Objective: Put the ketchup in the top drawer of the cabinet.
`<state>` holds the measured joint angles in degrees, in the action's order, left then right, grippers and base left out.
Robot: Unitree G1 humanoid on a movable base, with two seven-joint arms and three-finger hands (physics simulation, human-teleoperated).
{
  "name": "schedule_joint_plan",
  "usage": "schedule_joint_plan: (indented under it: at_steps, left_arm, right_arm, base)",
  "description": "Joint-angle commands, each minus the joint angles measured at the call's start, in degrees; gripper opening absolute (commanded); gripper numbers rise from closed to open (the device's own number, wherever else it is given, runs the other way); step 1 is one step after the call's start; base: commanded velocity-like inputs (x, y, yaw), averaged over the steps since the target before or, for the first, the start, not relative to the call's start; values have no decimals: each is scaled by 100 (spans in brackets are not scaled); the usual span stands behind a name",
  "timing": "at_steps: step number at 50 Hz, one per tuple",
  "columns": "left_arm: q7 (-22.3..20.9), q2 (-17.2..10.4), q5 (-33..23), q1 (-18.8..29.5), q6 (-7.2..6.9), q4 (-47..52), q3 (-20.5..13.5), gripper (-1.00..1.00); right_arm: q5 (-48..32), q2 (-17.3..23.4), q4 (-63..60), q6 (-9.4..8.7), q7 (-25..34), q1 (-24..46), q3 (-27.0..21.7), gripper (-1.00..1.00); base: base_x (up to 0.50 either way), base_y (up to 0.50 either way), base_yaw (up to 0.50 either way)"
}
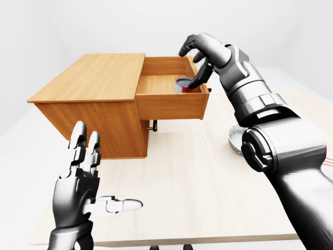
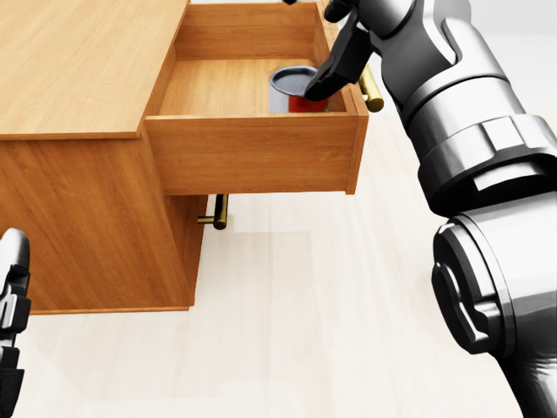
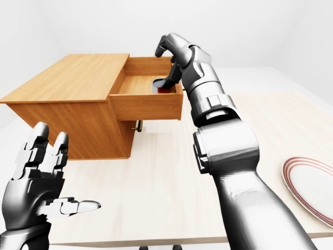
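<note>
Nearest, at the lower left of the left-eye view, the left hand point(image 1: 83, 177) hangs over the pale desk point(image 1: 192, 182), its fingers point(image 1: 79, 139) spread open and straight, the thumb pointing right, holding nothing. A wide bare stretch of desk lies between it and the wooden cabinet point(image 1: 88, 99). At the right edge of the right-eye view a white plate point(image 3: 312, 187) with red rings sits near the desk's edge, well apart from the cabinet. The cabinet's top drawer point(image 2: 252, 148) is pulled out fully; below it the brass handle point(image 2: 218, 212) of the closed lower drawer shows. Inside the open drawer, in its right-hand corner by the drawer's front panel, stands the ketchup point(image 2: 294, 90), upright, long axis vertical, its grey top facing up and its red body below; no label can be read. The right hand point(image 2: 335, 61) reaches in from above, its dark fingers point(image 2: 326, 80) curled loosely beside the ketchup; whether they grip it I cannot tell.
</note>
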<state>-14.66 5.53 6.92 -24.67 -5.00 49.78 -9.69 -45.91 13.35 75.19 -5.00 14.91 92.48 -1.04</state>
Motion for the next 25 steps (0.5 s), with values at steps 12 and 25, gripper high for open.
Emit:
schedule_joint_plan:
  at_steps: [12,25]
  left_arm:
    - [42,-28,-41,-39,0,-14,82,100]
    - [57,-42,29,5,0,22,8,100]
  right_arm:
    - [-175,133,-96,0,148,408,69,100]
    - [-379,387,-175,0,469,987,93,100]
  base:
    - [0,0,0]
    - [0,0,0]
